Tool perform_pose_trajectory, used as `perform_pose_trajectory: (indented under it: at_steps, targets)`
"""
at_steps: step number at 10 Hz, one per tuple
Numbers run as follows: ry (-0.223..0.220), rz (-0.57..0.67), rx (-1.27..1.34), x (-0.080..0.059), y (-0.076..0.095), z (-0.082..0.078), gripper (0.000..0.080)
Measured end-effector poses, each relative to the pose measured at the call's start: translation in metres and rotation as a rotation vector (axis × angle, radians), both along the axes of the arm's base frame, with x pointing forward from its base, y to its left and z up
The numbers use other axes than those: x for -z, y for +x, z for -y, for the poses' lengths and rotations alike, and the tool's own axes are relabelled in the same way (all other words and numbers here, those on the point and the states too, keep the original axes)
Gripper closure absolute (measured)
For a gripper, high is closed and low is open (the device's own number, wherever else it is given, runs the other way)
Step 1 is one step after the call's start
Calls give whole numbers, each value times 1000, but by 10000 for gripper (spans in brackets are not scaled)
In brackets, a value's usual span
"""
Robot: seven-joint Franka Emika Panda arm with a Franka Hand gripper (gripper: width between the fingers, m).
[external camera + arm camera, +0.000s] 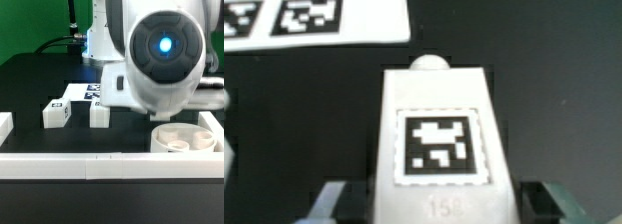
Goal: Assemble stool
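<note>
In the wrist view a white leg block (pixel 441 120) with a black-and-white tag lies lengthwise between my fingers, its round peg at the far end. My gripper (pixel 446 203) is shut on it, with the fingers (pixel 342 203) tight against both of its long sides. In the exterior view two more leg blocks (pixel 57 115) (pixel 98 116) stand on the black table. The round seat (pixel 185 141) with its sockets lies at the exterior view's lower right. The arm's body hides the gripper in that view.
The marker board (pixel 85 93) lies behind the leg blocks and shows in the wrist view (pixel 313 22) beyond the held leg. White border rails (pixel 100 166) run along the front and both sides of the table. The arm (pixel 165 50) fills the exterior view's upper right.
</note>
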State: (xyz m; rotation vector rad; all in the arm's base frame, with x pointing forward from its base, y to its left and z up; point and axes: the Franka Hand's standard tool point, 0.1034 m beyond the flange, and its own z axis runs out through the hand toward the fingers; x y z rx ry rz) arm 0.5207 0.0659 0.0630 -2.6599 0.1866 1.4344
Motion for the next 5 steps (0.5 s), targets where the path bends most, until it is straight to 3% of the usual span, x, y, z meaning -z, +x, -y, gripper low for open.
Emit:
perform_pose_trajectory:
  at_steps: [1,2,5]
  targets:
    - [0,6,-5,-14,3,-1,462]
    - [1,14,-10,-18,4,-3,462]
    - [-1,55,-5,-13,11,-4,462]
